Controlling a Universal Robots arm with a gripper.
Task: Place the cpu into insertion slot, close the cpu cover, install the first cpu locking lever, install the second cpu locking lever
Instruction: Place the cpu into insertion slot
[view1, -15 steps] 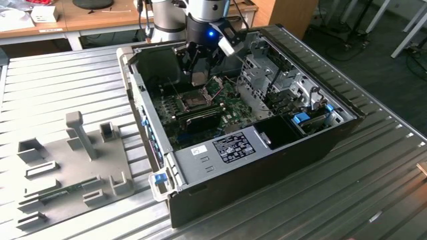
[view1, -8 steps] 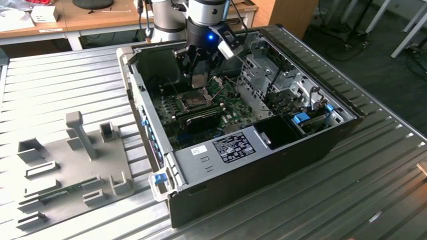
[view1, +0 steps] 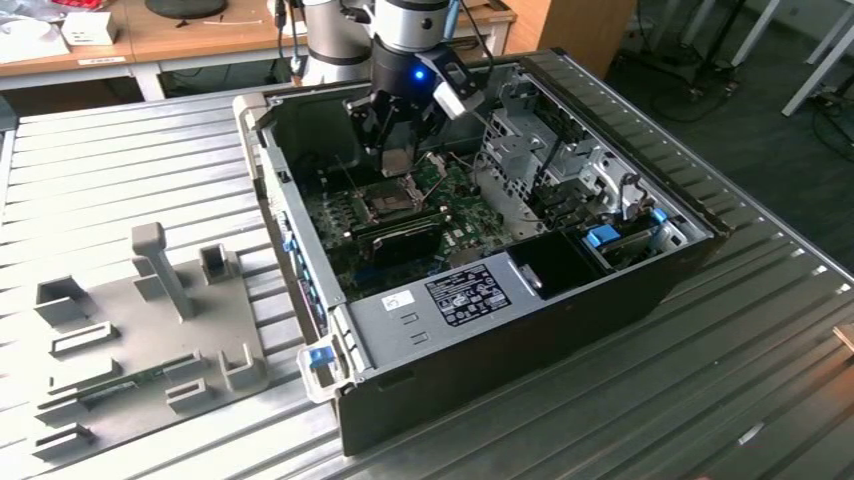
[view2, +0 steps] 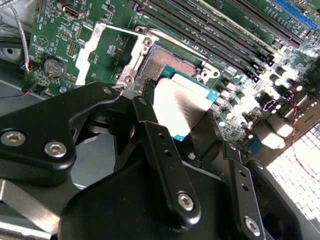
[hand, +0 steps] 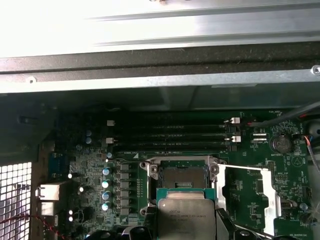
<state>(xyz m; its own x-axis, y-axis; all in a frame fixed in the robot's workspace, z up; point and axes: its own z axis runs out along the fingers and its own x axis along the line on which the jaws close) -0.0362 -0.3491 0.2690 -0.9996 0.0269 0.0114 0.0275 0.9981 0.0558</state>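
The tool (view1: 398, 158) is closed on the processor chip (view2: 182, 105), its fingers (view2: 155, 140) clamping two opposite edges. The chip is held over the socket (hand: 182, 177), which sits at 10 o'clock inside the open computer case (view1: 534, 330) in the exterior view. The socket cover (hand: 272, 197) lies swung open beside the socket.

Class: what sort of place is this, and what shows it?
Probably a robotics lab or workshop: an open black computer case on a ribbed metal table, wooden desks, fingers gripping a silvery square cpu.
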